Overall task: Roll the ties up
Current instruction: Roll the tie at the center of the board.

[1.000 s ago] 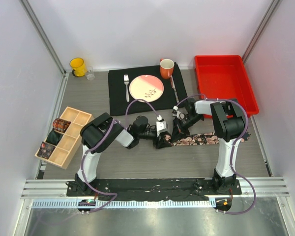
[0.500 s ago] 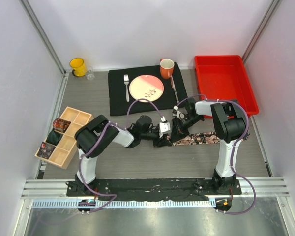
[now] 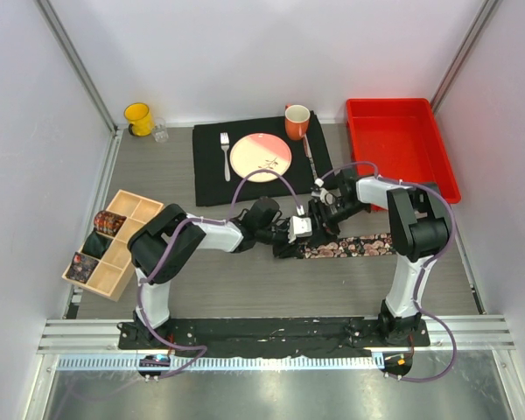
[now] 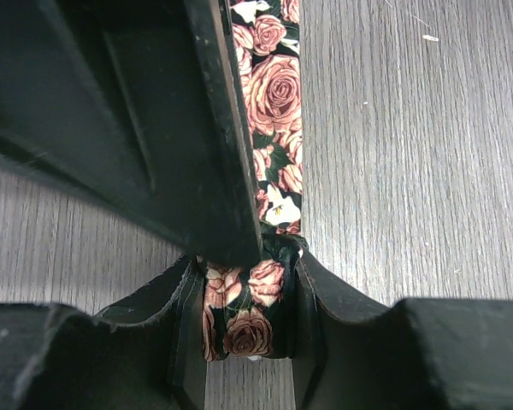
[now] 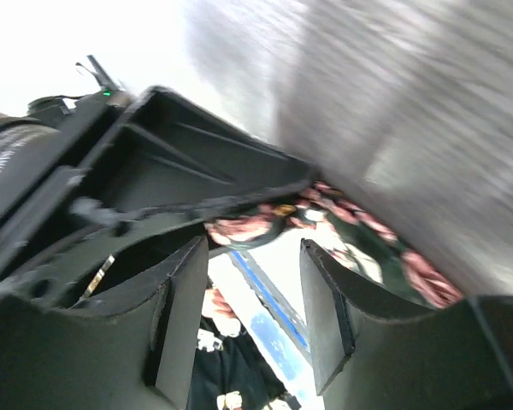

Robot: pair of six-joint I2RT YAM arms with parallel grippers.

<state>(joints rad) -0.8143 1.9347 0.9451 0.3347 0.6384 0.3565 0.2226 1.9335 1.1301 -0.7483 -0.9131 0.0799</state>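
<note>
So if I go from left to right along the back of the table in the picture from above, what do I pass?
yellow mug → small clear glass → fork → pink plate → orange mug → red tray

Tie [image 4: 274, 94]: rose-print cloth, matt. Table [image 4: 410, 171]: grey wood-grain, matt. Fingers [image 4: 410, 350]: black matt plastic.

Both arms stretched to table centre, wrists close together. Left gripper [image 4: 246, 318] clamped on tie [image 4: 275, 94], right gripper [image 5: 255, 290] jaws apart.
</note>
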